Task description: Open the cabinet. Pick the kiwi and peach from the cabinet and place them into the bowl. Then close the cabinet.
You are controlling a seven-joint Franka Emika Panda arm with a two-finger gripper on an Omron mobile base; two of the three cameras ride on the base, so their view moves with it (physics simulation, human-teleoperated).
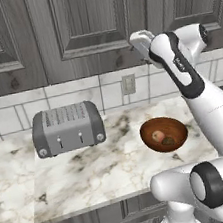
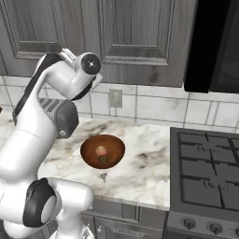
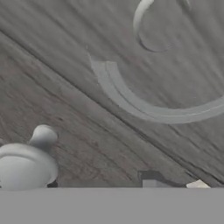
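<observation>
The dark grey cabinet (image 1: 90, 20) (image 2: 135, 37) hangs above the counter with both doors shut. My gripper (image 1: 139, 39) (image 2: 70, 55) is raised to the lower part of one door. In the hand view the gripper (image 3: 101, 181) faces the wood grain up close, its jaws apart with nothing between them. One fingertip (image 3: 150, 177) shows, and a round silver knob (image 3: 27, 162) sits off to the left of the jaws. The reddish-brown bowl (image 1: 173, 124) (image 2: 114, 144) stands on the counter below, holding the peach (image 1: 158, 136) (image 2: 101, 151) and the kiwi (image 1: 168, 140) (image 2: 103, 159).
A grey toaster (image 1: 68, 127) stands on the marble counter (image 1: 92, 172) left of the bowl. A wall outlet (image 1: 128, 84) is in the tiled backsplash. A stovetop (image 2: 205, 182) lies to the right, under a black microwave (image 2: 217, 46).
</observation>
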